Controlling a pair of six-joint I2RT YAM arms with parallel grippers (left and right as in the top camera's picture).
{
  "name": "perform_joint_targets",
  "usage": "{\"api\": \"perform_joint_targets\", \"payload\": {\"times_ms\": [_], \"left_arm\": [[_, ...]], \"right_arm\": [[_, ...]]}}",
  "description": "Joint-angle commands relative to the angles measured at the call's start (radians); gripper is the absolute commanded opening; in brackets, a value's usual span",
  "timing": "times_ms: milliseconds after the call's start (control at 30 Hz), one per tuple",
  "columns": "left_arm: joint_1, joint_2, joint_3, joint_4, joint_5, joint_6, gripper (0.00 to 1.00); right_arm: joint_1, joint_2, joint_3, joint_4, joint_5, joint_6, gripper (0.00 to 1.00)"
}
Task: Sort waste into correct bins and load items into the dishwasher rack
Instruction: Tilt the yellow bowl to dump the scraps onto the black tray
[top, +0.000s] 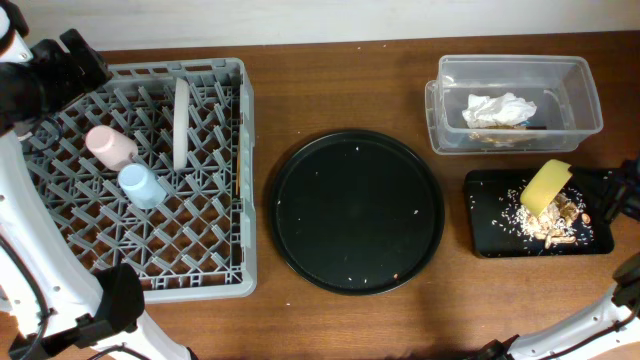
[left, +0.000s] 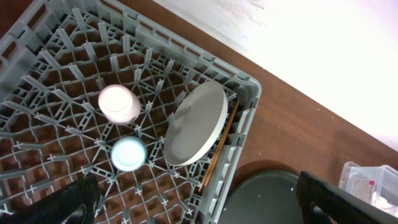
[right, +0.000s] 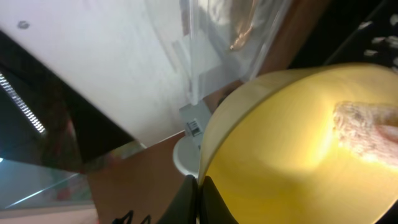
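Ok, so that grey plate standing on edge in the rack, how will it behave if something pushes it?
The grey plate stands on edge, propped only by the rack, so a sideways push would probably tip it over rather than slide it. It looks rigid and smooth, so its thin rim may be slippery for fingers.

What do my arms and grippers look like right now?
The left arm and right arm are white tubular links with black joints. Thin black cables loop beside the left one. The left gripper and right gripper are matte black, with blocky black fingers. No markings show.
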Motion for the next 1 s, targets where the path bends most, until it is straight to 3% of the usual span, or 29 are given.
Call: {"api": "perform_joint_targets", "payload": {"times_ms": [0,67,167,267,333,467,600,867,967], "left_arm": [[0.003,-0.019,0.011,-0.001,-0.007,-0.009,0.99],[0.003,-0.019,0.011,-0.001,-0.007,-0.01,0.99],[0.003,-0.019,0.011,-0.001,-0.007,-0.01,0.99],[0.003,-0.019,0.011,-0.001,-0.007,-0.01,0.99],[0.003,-0.019,0.011,-0.001,-0.007,-0.01,0.99],[0.003,-0.019,0.011,-0.001,-0.007,-0.01,0.99],[0.003,-0.019,0.011,-0.001,-0.007,-0.01,0.99],[0.003,-0.019,0.011,-0.001,-0.007,-0.01,0.99],[0.003,-0.019,0.011,-0.001,-0.007,-0.01,0.99]], "right_arm": [[-0.005,0.018,-0.003,0.013,-0.069,-0.076,0.04],[-0.005,0.018,-0.003,-0.031,-0.065,-0.048,0.04],[-0.005,0.018,-0.003,-0.067,-0.12,-0.13,0.04],[-0.005,0.019,-0.003,-0.04,-0.089,-0.053,0.04],[-0.006,0.018,-0.003,-0.127,-0.159,-0.216,0.04],[-0.006,0.019,-0.003,-0.099,-0.142,-0.199,0.04],[-0.005,0.019,-0.003,-0.098,-0.174,-0.378,0.04],[-0.006,0.018,-0.003,-0.138,-0.153,-0.25,0.04],[-0.006,0.018,-0.003,-0.14,-0.177,-0.351,0.04]]}}
